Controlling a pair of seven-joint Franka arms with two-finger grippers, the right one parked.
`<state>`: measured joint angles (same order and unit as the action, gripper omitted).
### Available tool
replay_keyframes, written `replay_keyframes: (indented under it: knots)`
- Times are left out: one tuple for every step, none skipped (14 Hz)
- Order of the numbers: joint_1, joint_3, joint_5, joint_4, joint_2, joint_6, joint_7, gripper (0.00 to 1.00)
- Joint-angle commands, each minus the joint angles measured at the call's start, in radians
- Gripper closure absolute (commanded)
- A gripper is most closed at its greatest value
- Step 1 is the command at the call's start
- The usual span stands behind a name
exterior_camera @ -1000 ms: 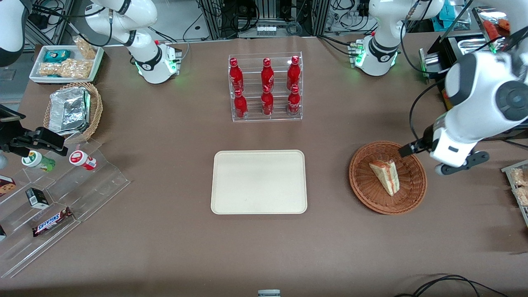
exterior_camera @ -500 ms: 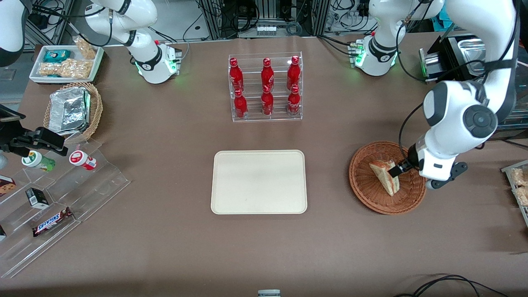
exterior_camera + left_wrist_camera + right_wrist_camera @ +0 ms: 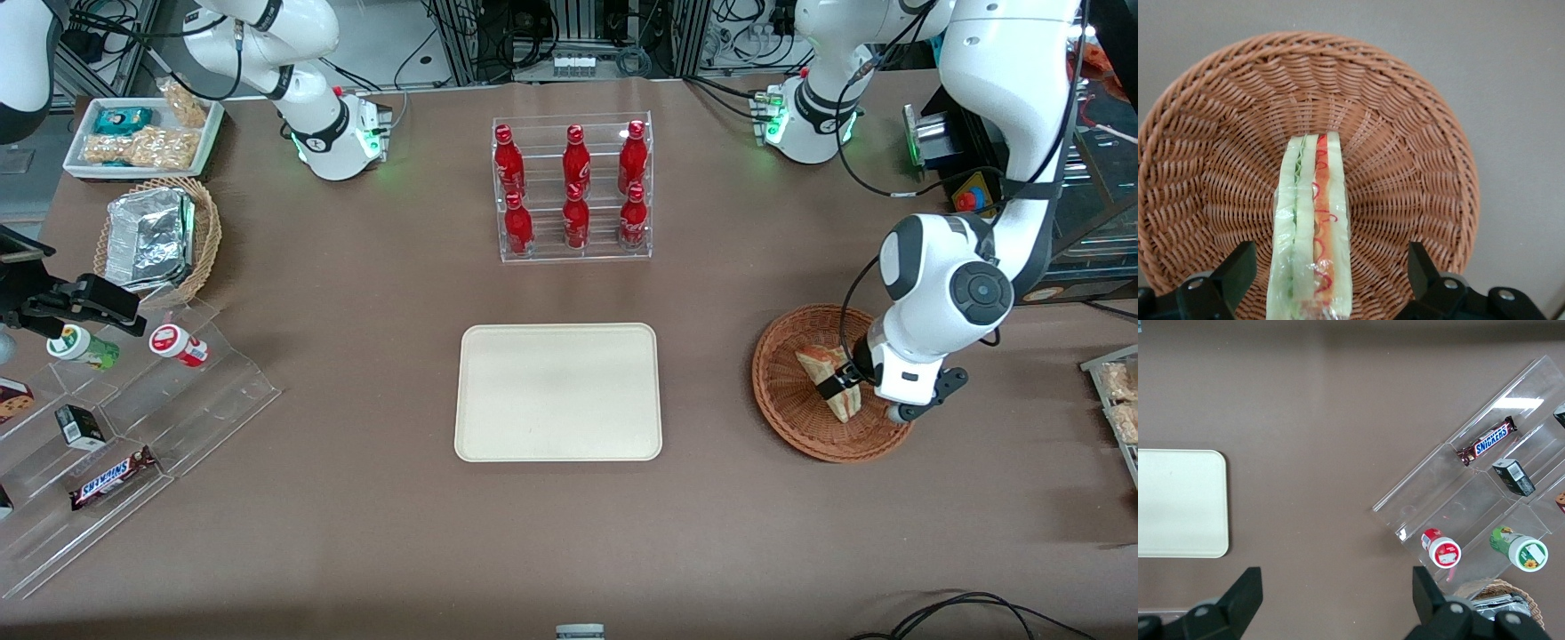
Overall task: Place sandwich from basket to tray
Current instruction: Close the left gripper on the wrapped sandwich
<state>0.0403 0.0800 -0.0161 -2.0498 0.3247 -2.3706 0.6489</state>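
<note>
The flat cream rectangular tray is lying bare on the brown bench, while the triangular white-bread sandwich is sitting in the round reddish-brown wicker basket, the end effector straddling it with fingers spread, a gap only the wrist view is showing.
</note>
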Motion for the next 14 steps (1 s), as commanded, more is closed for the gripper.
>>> replay_keyframes:
  knots:
    - [0.0,0.0,-0.013,-0.016,0.019,-0.03,0.012,0.0]
    - [0.001,0.0,-0.013,-0.032,0.025,-0.059,0.012,0.0]
    - [0.001,0.0,-0.013,-0.061,0.027,-0.097,0.012,0.0]
    - [0.0,0.0,-0.013,-0.087,0.028,-0.139,0.021,0.06]
    - [0.0,0.0,-0.011,-0.092,0.028,-0.14,0.041,0.41]
    - [0.003,0.0,-0.013,-0.092,0.028,-0.139,0.084,0.68]
    - [0.006,0.0,-0.01,-0.09,0.027,-0.137,0.139,0.89]
    - [0.01,0.0,-0.01,-0.083,0.027,-0.137,0.168,0.95]
    - [0.016,0.0,-0.007,-0.079,0.019,-0.137,0.164,1.0]
    - [0.016,0.0,-0.002,-0.073,0.011,-0.137,0.158,1.0]
    - [0.021,0.001,0.004,-0.064,-0.005,-0.131,0.153,1.0]
    - [0.036,0.003,0.004,-0.058,-0.022,-0.127,0.144,1.0]
    - [0.065,0.003,0.004,-0.041,-0.042,-0.107,0.14,1.0]
    - [0.097,0.003,0.005,-0.014,-0.055,-0.058,0.137,1.0]
